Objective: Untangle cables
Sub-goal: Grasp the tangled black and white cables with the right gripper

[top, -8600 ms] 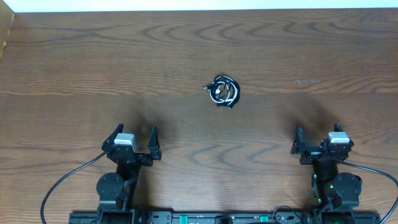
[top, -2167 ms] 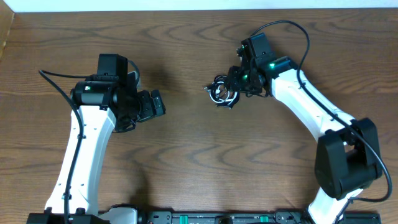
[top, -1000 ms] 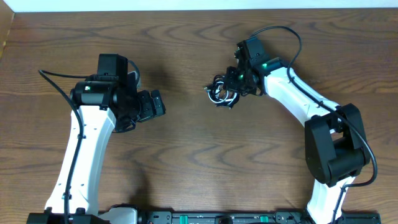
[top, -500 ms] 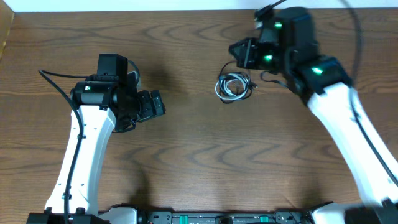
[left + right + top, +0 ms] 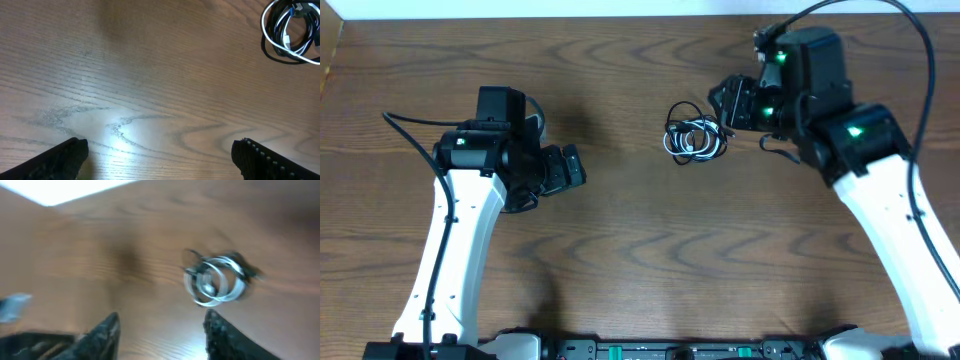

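We see the cables coiled in one small black-and-white bundle lying on the desk. Our right end effector hangs just beside the bundle, on its right. Its fingers are partly apart and grip nothing, though its wrist view is blurred. Our left end effector sits well to the bundle's left, fingers spread wide and empty.

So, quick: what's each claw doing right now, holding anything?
Left claw: open, holding nothing.
Right claw: open, holding nothing; the cables lie loose ahead of it.
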